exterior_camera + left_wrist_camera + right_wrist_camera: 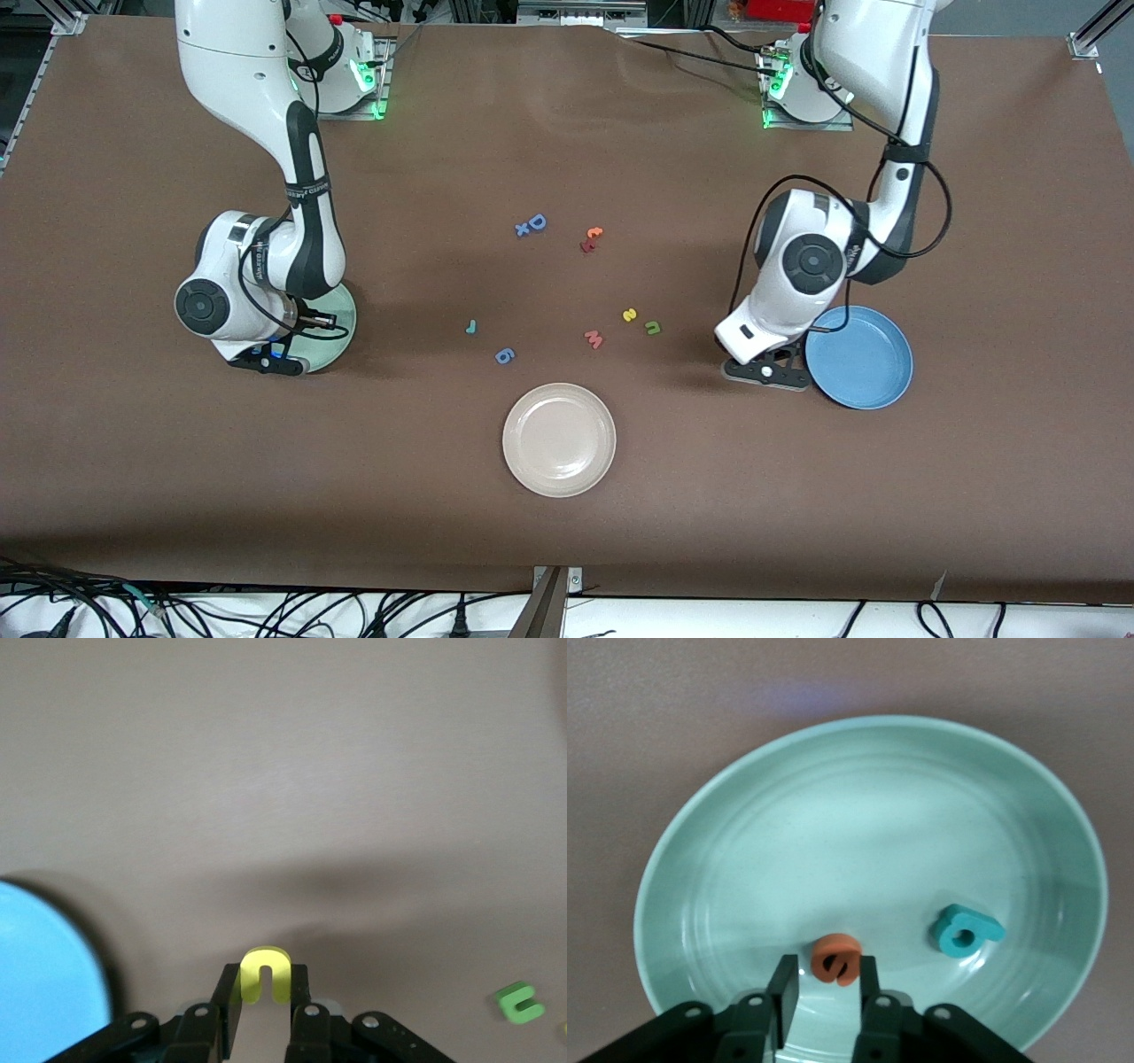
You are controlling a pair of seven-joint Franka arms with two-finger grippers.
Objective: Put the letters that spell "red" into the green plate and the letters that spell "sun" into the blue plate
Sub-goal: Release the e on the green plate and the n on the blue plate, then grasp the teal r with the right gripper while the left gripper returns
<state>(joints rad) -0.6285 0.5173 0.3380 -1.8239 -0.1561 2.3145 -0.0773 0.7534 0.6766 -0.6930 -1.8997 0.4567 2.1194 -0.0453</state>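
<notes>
The left gripper [263, 1014] pinches the yellow u [265, 974] over bare table just beside the blue plate [873, 372]. The right gripper [824, 1001], jaws parted, hangs over the green plate [744, 815], where the orange e [835, 958] and teal d [966, 931] lie well inside the rim.

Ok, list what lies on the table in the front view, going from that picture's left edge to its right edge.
green plate → teal r → blue 6 → blue x → blue D → beige plate → red letter → pink letter → orange letter → yellow s → green n → blue plate
</notes>
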